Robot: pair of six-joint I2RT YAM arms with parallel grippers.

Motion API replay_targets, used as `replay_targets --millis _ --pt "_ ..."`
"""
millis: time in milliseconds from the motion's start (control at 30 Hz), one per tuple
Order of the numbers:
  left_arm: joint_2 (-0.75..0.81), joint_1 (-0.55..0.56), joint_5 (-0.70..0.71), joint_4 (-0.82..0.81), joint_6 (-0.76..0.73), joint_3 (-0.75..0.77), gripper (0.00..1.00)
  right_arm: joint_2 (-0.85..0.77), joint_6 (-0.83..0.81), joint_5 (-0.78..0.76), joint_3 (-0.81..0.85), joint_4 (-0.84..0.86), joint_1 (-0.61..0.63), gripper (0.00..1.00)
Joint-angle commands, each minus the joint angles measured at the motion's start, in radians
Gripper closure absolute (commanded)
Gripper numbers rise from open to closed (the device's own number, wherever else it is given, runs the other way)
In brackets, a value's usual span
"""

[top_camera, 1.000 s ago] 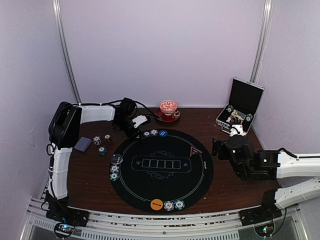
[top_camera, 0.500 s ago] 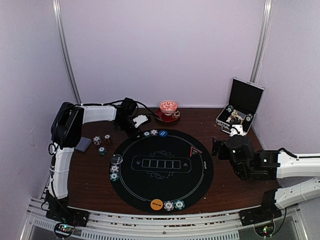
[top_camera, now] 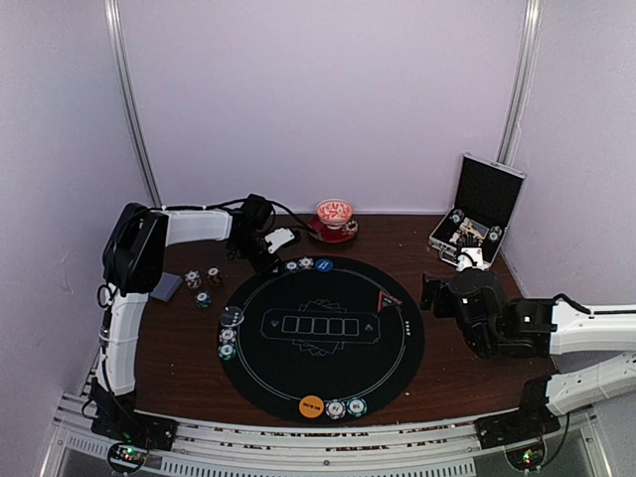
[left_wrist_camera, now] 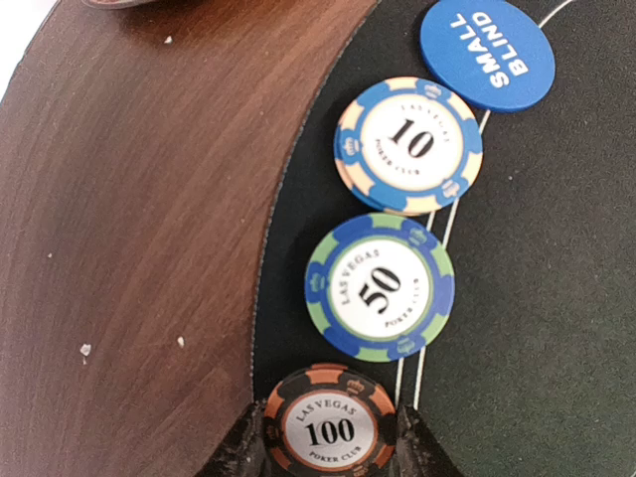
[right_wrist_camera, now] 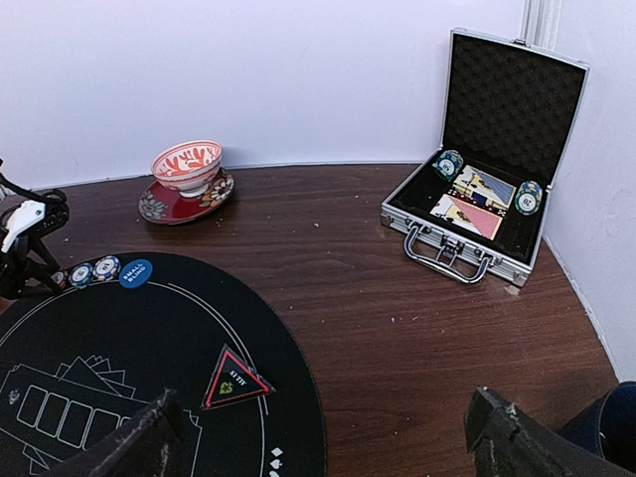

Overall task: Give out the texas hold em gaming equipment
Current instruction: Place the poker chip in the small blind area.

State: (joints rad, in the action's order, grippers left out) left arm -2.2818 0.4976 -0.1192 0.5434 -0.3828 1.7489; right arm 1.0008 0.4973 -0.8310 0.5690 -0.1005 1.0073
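Your left gripper (left_wrist_camera: 331,449) pinches the 100 chip (left_wrist_camera: 329,427) at the edge of the round black mat (left_wrist_camera: 537,328). Your right gripper (right_wrist_camera: 323,442) is spread wide beside that mat.

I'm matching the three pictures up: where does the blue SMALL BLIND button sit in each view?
Top external: blue SMALL BLIND button at the far rim of the round black mat.
Left wrist: top right corner.
Right wrist: left side, mid-height.
Shared landmark: the mat's curved edge.
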Motion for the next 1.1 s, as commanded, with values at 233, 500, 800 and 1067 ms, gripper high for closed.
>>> replay_targets --millis 233,500,800,1067 --pt "-0.048 0.012 -0.002 -0.03 -0.008 0.04 0.75 0.002 -0.005 -0.01 0.013 -0.001 -0.006 0.0" --pt "-0.036 0.016 0.007 -0.03 -0.013 0.024 0.46 0.001 -0.004 -0.009 0.015 -0.001 -0.006 0.0" --pt "0.076 0.016 0.028 -0.016 -0.017 -0.077 0.24 -0.009 -0.004 -0.004 0.013 -0.002 -0.004 0.0" --pt "0.289 0.01 0.053 -0.009 0.004 -0.202 0.08 -0.017 -0.005 -0.001 0.013 -0.005 -0.005 0.0"
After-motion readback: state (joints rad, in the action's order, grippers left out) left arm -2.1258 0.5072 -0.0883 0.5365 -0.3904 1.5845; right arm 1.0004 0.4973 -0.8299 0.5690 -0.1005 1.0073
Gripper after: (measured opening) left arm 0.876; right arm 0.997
